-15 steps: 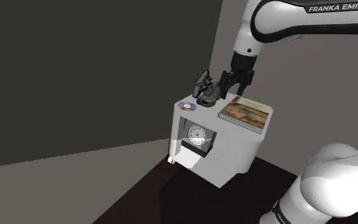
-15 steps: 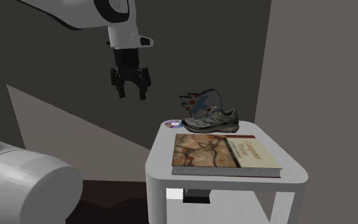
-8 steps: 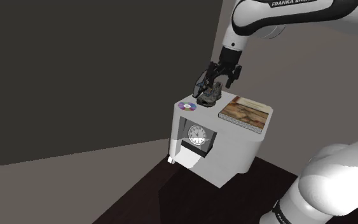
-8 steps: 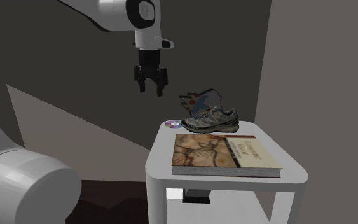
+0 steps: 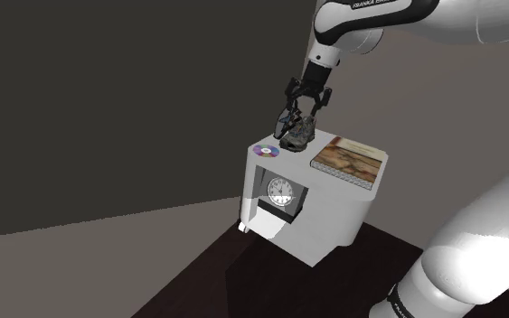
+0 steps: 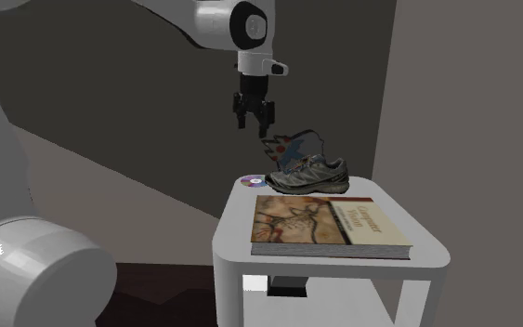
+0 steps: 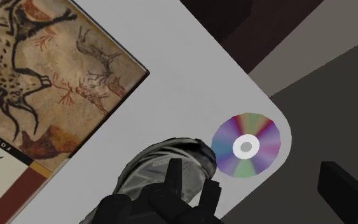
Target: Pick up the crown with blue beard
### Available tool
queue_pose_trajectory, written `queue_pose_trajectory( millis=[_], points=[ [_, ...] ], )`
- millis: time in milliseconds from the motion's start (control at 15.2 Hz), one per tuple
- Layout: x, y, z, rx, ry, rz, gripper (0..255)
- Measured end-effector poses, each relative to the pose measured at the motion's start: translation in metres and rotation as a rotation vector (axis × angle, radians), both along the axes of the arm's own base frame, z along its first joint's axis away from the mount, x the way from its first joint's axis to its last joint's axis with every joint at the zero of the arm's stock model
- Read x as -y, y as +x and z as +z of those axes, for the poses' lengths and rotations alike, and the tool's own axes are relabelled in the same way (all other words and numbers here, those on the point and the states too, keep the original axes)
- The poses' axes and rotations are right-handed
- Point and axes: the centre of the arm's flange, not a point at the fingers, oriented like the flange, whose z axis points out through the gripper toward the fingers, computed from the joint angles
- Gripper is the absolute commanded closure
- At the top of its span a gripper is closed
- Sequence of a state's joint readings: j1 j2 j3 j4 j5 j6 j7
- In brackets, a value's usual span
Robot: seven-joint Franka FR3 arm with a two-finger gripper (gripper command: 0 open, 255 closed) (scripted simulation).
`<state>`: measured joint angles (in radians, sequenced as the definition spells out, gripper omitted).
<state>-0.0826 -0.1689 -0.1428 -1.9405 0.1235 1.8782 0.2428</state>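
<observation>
The white table [image 6: 333, 263] is largely taken up by a book [image 6: 329, 226], with a grey shoe [image 6: 308, 175] set behind it in the second exterior view. The crown [image 6: 287, 149] — bluish, dotted with red — is stood upright just behind the shoe, near the table's far edge. The gripper [image 6: 254, 121] is held above it, a little to that view's left, its fingers parted and empty. The descent is best made straight down behind the shoe, so that only the crown's thin wall is straddled — shoe and small disc [image 6: 251, 181] left untouched.
</observation>
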Motion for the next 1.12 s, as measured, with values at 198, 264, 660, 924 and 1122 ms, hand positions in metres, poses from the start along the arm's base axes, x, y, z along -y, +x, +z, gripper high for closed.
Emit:
queue_pose_trajectory(
  millis=[198, 264, 660, 924, 1122],
  points=[
    [0.031, 0.03, -0.004, 0.014, 0.033, -0.071, 0],
    [0.041, 0.041, -0.005, 0.018, 0.044, -0.095, 0],
    [0.086, 0.072, -0.015, 0.038, 0.093, -0.199, 0],
    [0.088, 0.074, -0.035, 0.039, 0.096, -0.203, 0],
    [0.088, 0.073, -0.047, 0.039, 0.096, -0.203, 255]
  ],
)
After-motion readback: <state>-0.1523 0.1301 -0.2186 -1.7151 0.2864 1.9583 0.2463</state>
